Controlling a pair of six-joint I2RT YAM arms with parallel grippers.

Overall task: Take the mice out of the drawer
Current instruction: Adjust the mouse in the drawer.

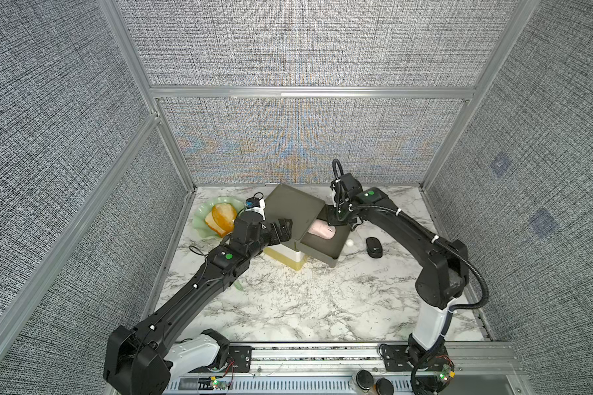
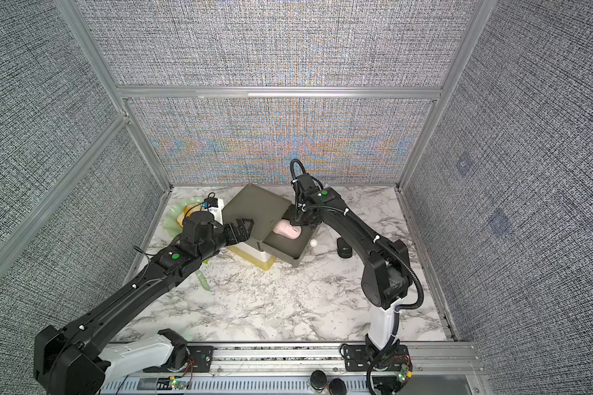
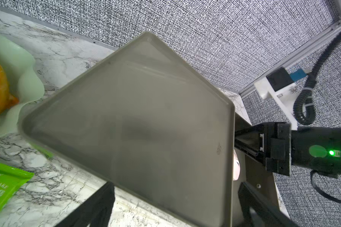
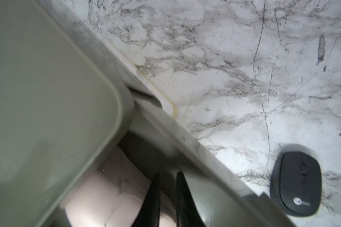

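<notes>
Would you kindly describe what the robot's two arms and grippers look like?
The left arm and right arm are black with white base links and round green stickers. A ribbed black cable, fixed by white ties, follows the right arm. The right gripper has slim, tapered black fingers.

A green packet (image 3: 2, 186) has white letters that end in "YCAKE". The line under them is too blurry to read. In the top views it lies at about 8 o'clock from the drawer box (image 1: 295, 208). The black mouse (image 4: 295, 182), at 3 o'clock from the box, has a round pale logo with tiny letters too small to read.
</notes>
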